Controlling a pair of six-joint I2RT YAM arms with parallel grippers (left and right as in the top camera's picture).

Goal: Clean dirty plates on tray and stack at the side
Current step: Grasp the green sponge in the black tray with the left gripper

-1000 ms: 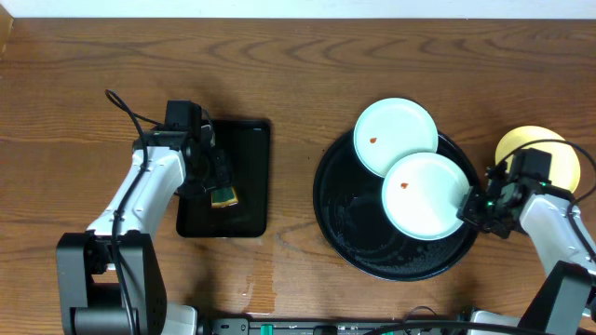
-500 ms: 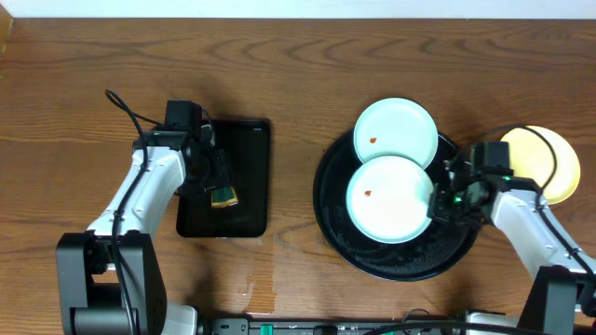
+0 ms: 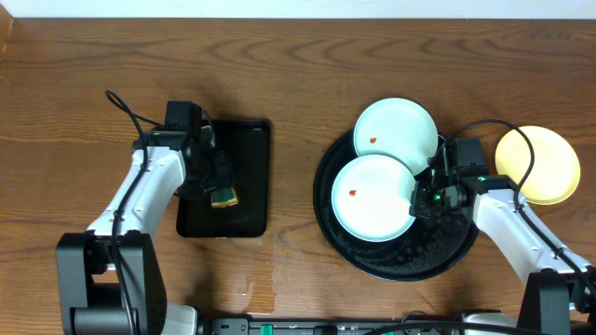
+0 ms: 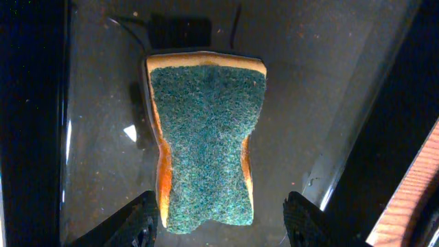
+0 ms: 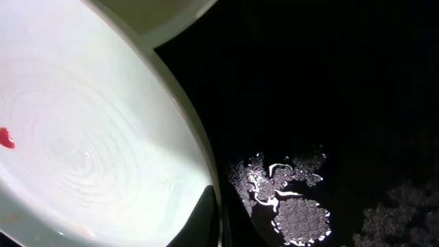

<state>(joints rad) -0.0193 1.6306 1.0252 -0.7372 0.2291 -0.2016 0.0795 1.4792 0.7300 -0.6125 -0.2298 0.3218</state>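
Our right gripper (image 3: 421, 198) is clamped on the right rim of a small round mint-white plate (image 3: 372, 197). Over the last second it has carried that plate from the right edge of the large round glossy black tray (image 3: 391, 265) to its left side. The pale yellow round plate (image 3: 535, 166), on the wood just right of that tray, is now uncovered. The second mint-white plate (image 3: 396, 138) stays on the tray's far rim. Well left of the tray, our left gripper (image 3: 216, 181) has not moved from the green-and-yellow sponge (image 3: 223, 197) in the rectangular black tray (image 3: 247, 167). It is not gripping it.
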